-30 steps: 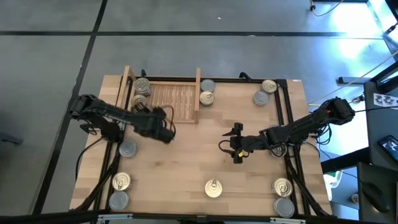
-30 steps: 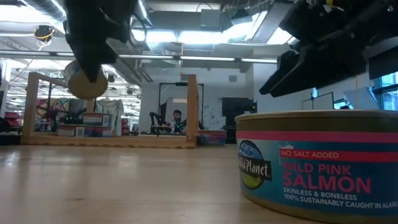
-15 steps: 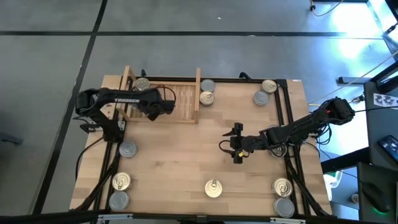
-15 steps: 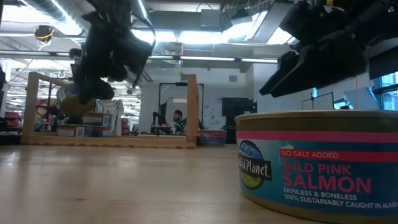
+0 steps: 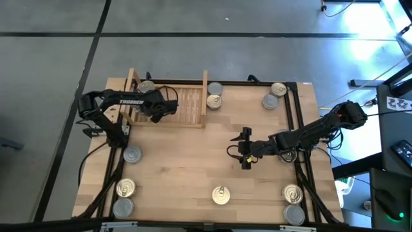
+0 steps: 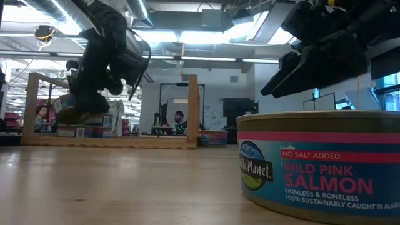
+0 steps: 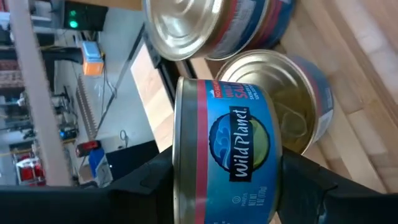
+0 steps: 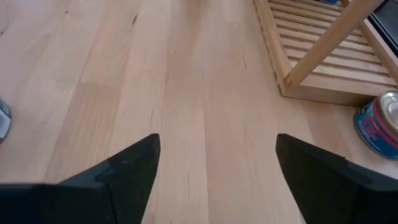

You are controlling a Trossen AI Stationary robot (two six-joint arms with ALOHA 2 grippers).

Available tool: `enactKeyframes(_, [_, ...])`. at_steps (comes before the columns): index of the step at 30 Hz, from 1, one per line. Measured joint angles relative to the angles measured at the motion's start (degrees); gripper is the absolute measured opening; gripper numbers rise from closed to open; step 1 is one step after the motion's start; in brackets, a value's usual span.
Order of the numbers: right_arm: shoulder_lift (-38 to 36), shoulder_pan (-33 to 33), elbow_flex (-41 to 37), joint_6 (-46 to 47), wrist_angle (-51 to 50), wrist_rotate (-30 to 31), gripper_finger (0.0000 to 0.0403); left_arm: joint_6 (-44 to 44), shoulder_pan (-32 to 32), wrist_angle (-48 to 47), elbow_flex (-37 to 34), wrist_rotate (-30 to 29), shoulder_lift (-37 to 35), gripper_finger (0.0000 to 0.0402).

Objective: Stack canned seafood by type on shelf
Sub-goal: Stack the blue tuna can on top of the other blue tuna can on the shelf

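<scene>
Right by the low camera sits a salmon tin (image 6: 322, 164). Past it, your right gripper (image 5: 244, 149) hangs mid-table, fingers spread and empty. Farther back, your left gripper (image 5: 168, 107) clamps a blue can (image 7: 227, 155) over the shelf (image 5: 183, 106), probably just above two cans (image 7: 283, 102) already there.

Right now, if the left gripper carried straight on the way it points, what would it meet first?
Probably the golden-topped tin lying on the light-wood slatted shelf. The left gripper, shut on a blue-labelled round tin, points at it, though the gap is unclear.
</scene>
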Motion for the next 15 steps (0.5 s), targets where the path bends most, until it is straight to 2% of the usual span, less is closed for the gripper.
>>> enactKeyframes(6, [0.02, 0.0, 0.0, 0.04, -0.01, 0.16, 0.0321, 3.48, 0.0, 4.7, -2.24, -1.99, -0.02, 0.0196])
enactKeyframes(15, [0.02, 0.0, 0.0, 0.07, 0.01, 0.36, 0.0321, 4.4, 1.42, 3.99, -2.21, 0.5, -0.37, 0.0196])
